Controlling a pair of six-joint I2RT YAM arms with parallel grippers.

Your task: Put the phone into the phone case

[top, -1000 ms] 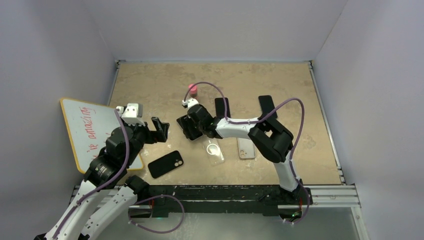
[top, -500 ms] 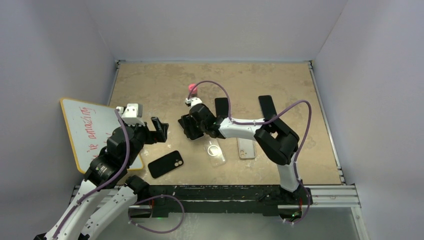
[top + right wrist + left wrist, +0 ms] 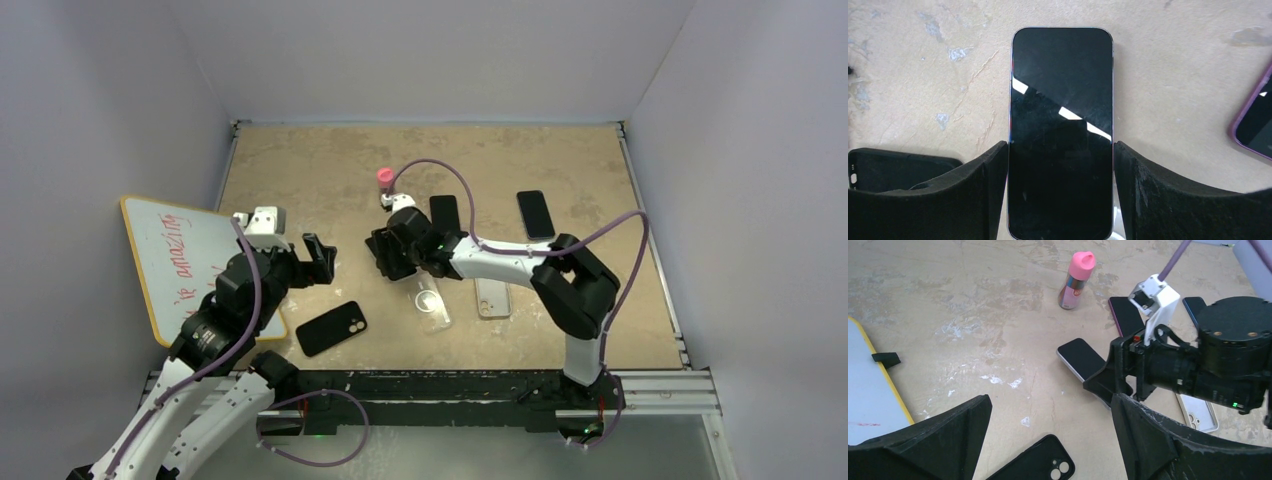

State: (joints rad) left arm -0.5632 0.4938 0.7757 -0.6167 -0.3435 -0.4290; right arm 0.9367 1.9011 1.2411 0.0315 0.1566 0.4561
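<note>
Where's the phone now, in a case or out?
Out: bare phone, screen up, gripped by the right end effector; black case lies apart.

Bare table (image 3: 973, 315) lies open between my left gripper (image 3: 1050, 405) and the phone (image 3: 1060, 130). My right fingers (image 3: 978, 190) hug its sides, seemingly with no gap; the bottle (image 3: 1077, 280) stands beyond.

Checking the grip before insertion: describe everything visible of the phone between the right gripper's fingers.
The phone is a slim rounded-corner rectangle, glossy black screen up, with a thin pale metallic-looking edge. The screen is dark, showing only reflections. The right gripper clamps its long sides near one end, a black finger on each; the other end juts out over the tan table. Whether it touches the table is unclear.
</note>
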